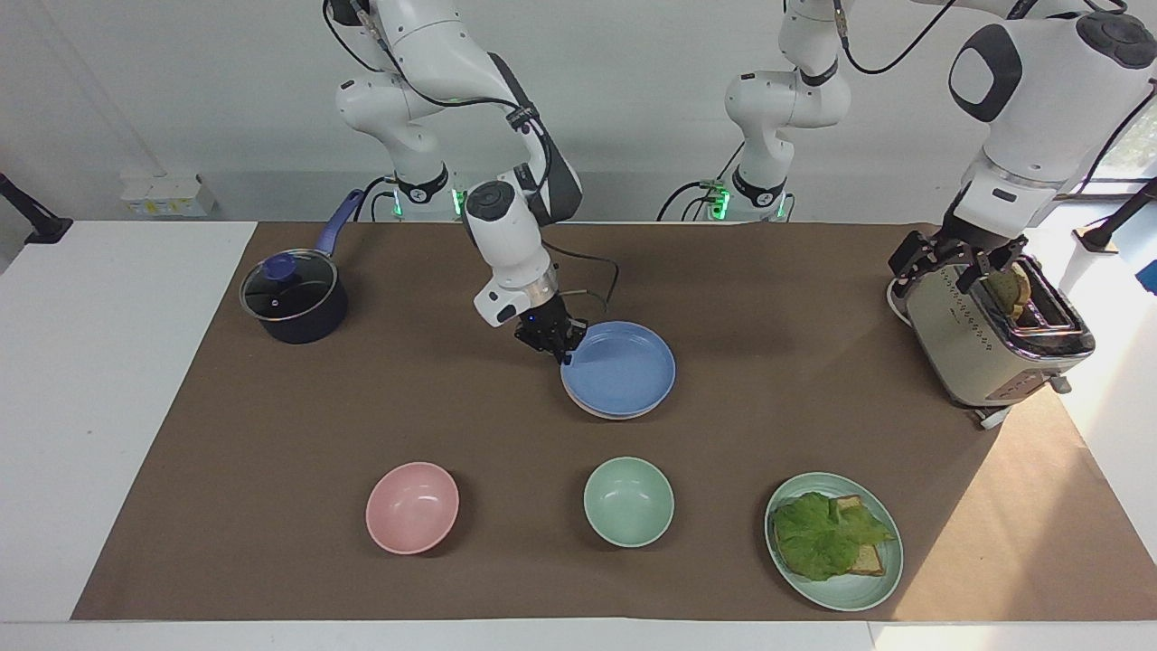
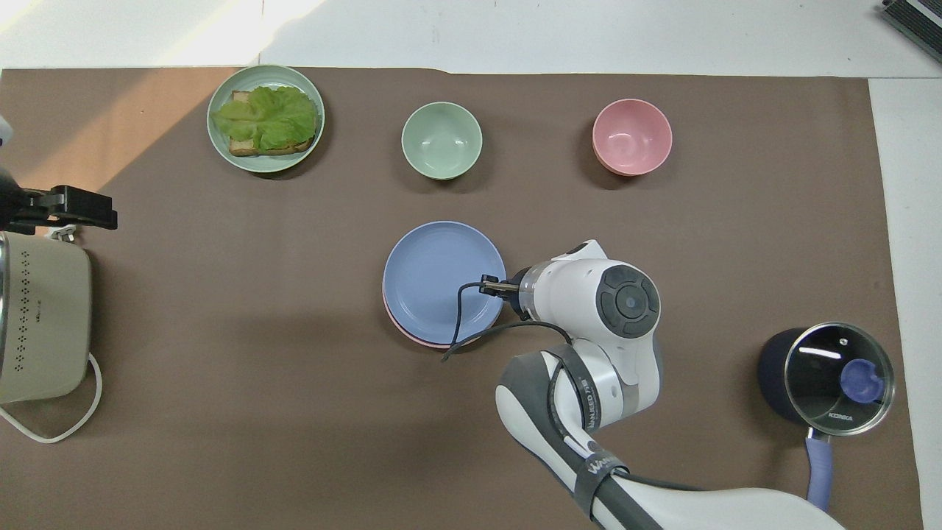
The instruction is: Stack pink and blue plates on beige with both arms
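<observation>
The blue plate lies level on top of the pink plate, of which only a thin rim shows under it. The beige plate is hidden beneath this stack, in the middle of the brown mat. My right gripper is low at the blue plate's rim, on the side toward the right arm's end. The left gripper hangs open over the toaster's end and holds nothing; that arm waits.
A toaster with bread in its slot stands at the left arm's end. A lidded dark pot sits at the right arm's end. Farther from the robots are a pink bowl, a mint bowl and a mint plate with lettuce and bread.
</observation>
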Available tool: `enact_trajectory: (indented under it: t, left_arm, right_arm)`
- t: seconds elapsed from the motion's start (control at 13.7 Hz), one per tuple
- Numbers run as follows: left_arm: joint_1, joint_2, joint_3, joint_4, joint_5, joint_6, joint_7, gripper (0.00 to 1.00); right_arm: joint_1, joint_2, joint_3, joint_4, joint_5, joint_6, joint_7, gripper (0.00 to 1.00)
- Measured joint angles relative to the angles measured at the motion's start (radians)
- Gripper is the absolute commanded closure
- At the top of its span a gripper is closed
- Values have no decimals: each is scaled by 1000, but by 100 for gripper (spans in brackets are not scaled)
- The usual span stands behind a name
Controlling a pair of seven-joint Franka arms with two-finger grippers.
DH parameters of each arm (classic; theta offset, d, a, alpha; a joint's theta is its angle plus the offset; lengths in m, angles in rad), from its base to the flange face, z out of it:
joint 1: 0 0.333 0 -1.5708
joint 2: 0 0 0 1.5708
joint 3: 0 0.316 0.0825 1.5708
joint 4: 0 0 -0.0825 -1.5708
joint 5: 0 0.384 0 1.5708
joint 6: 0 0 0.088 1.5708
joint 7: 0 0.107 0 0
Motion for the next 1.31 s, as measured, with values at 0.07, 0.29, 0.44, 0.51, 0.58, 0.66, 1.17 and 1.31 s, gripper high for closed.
enact_trajectory:
  t: [0.07,0.29,0.44,0.51,0.58,0.66,1.17,1.31]
  left_arm:
    - [0,0,0,0,0,0,0,0]
    - [0,0,0,0,0,0,0,0]
    - [0,0,0,0,0,0,0,0]
    - [0,0,0,0,0,0,0,0]
    - [0,0,0,0,0,0,0,0]
    - [0,0,0,0,0,0,0,0]
    - [0,0,0,0,0,0,0,0]
    - [0,0,0,0,0,0,0,0]
  right_arm:
    - [0,0,0,0,0,-1,2,0]
    - [-1,0,-1,10,0,-19,20,0]
    - [-5,-2,-12,57,0,-112,27,0]
    - [-19,-9,-18,91,0,-172,27,0]
    - [-45,-21,-23,123,-11,-225,27,0]
    - [-85,-40,-25,153,-48,-277,27,0]
    - [-348,-147,-30,312,-262,-574,-51,0]
    - [-406,-166,-31,324,-265,-611,-116,0]
